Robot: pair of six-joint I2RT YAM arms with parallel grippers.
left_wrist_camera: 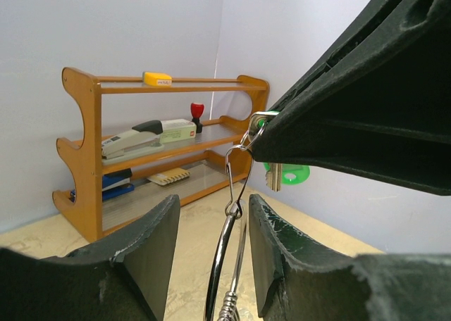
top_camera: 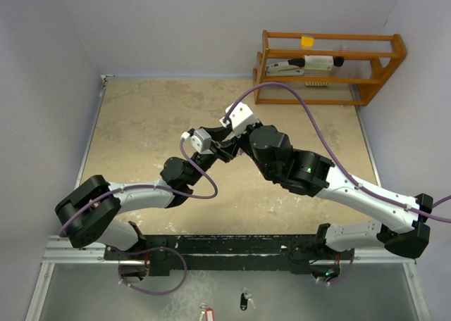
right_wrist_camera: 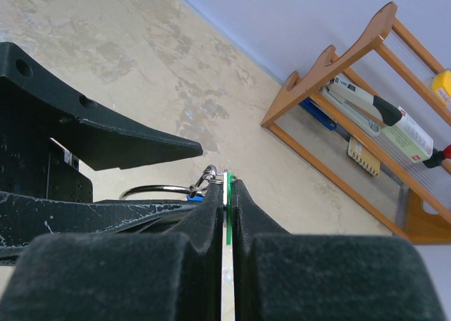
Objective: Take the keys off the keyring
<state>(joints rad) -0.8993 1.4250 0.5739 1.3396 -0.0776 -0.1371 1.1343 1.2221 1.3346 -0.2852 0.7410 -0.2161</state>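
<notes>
Keyring [left_wrist_camera: 234, 210] sits between the parted left jaws, its green key [left_wrist_camera: 290, 174] clenched by the right jaws.

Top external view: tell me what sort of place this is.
Probably a robot test cell, not a home: plain pale walls box in a beige table, and a wooden rack holds a stapler.
</notes>
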